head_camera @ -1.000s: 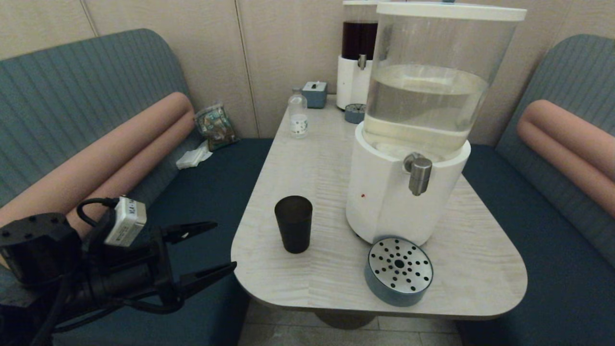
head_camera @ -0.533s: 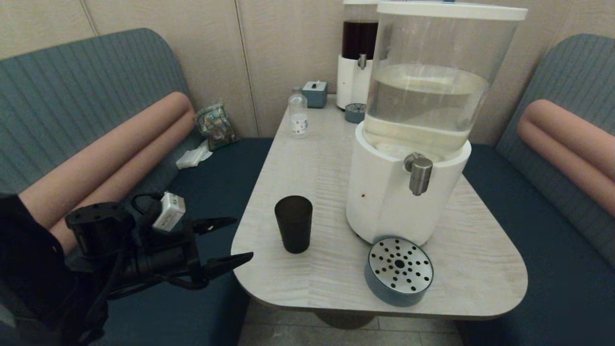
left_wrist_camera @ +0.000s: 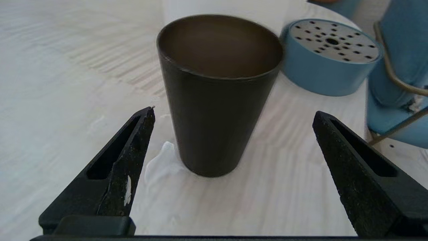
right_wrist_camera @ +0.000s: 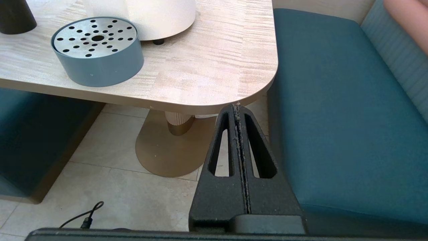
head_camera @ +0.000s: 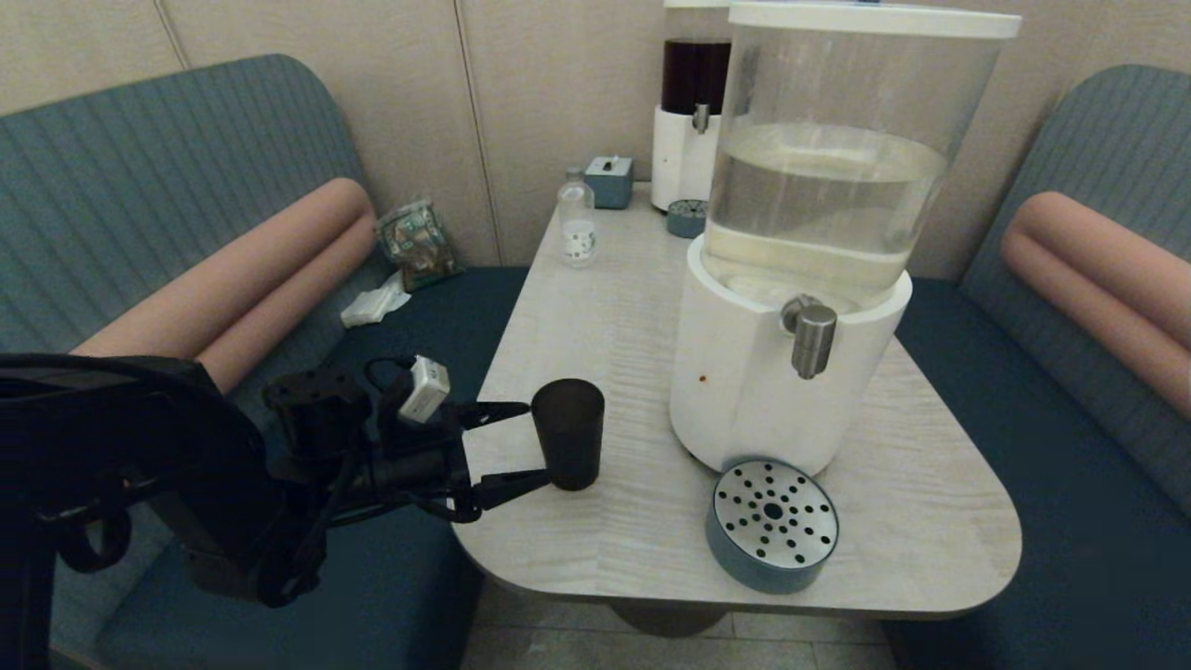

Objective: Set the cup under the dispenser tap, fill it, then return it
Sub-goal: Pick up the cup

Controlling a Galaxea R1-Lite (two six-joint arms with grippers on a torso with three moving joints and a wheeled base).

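The dark tapered cup [head_camera: 568,432] [left_wrist_camera: 219,90] stands upright and empty on the pale wooden table [head_camera: 614,307], left of the big dispenser. My left gripper [head_camera: 535,444] [left_wrist_camera: 234,112] is open, with its fingertips just reaching the cup's left side, one on each flank, not touching. The dispenser tap [head_camera: 813,340] is a short steel spout on the white base of the large clear tank [head_camera: 837,167], above the round perforated drip tray [head_camera: 773,524] [right_wrist_camera: 97,50]. My right gripper [right_wrist_camera: 237,107] is shut and parked low beside the table's near right corner, out of the head view.
A smaller dispenser with dark red liquid [head_camera: 693,112], a small clear bottle [head_camera: 577,221], a grey box [head_camera: 609,180] and a second drip tray [head_camera: 687,218] stand at the table's back. Teal benches [head_camera: 1023,419] flank both sides. A small wet patch [left_wrist_camera: 160,164] lies by the cup's foot.
My left arm has swung down and rightward from beside the bench to the table edge, bringing its open fingers to the cup. Cup and dispenser have not moved.
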